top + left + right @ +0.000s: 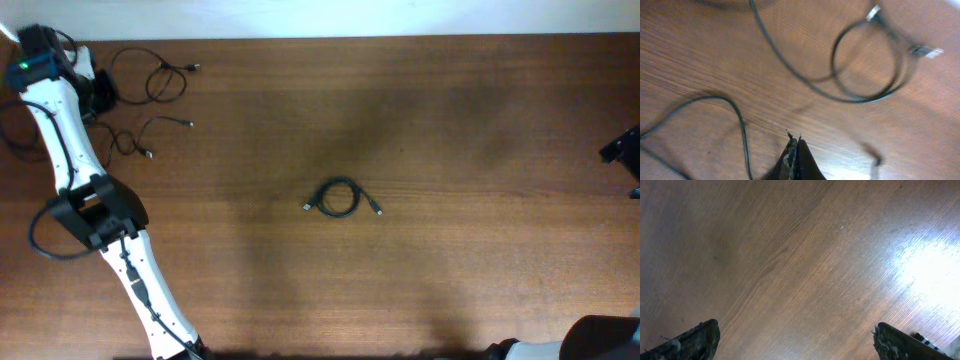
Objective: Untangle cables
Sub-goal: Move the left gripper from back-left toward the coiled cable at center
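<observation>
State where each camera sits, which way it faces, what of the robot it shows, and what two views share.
Overhead: fixed above the table, facing straight down; shows the left arm, the coiled cable and the loose cables.
Left wrist: mounted at the left gripper, facing down close over the wood; its fingers show together at the bottom edge.
Right wrist: mounted at the right gripper, facing down at bare wood; its fingers show wide apart in the bottom corners.
Shared: overhead and left wrist both show the loose cables.

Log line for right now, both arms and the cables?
left gripper: shut, empty, above loose cables | right gripper: open, empty, over bare table | coiled cable: mid-table, not held
</observation>
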Tool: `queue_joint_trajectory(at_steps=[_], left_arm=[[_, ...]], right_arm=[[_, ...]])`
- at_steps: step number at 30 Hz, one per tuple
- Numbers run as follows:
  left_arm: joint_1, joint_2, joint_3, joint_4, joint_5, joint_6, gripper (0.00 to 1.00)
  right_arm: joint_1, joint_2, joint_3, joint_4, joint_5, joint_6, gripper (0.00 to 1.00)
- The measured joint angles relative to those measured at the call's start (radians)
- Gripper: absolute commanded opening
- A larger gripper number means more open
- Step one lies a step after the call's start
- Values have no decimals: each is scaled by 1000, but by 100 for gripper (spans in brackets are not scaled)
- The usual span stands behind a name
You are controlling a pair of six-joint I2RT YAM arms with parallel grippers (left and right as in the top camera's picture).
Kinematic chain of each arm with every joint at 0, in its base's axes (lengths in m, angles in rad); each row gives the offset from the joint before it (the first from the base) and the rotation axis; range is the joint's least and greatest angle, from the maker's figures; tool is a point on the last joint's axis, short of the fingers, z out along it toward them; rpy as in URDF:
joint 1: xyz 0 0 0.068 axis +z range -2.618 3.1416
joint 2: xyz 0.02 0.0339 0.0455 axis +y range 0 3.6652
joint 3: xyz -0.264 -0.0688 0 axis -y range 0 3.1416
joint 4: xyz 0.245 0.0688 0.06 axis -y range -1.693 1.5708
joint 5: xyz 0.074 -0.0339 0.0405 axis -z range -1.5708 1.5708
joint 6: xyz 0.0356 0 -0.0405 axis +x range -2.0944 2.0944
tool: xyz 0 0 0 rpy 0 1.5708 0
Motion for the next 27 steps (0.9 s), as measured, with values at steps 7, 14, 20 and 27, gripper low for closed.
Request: queue_joint_trajectory(at_steps=[7, 14, 20, 27], left_arm=[[0, -88, 211, -89, 260, -131, 93], [-87, -109, 215, -252, 713, -68, 98], [-320, -109, 214, -341, 598, 7, 99], [-564, -109, 140, -341, 372, 28, 99]], right_arm=[[0, 0, 0, 0, 0, 0, 98], [0, 0, 0, 0, 0, 0, 98], [0, 0, 0, 0, 0, 0, 98], [0, 0, 0, 0, 0, 0, 98]])
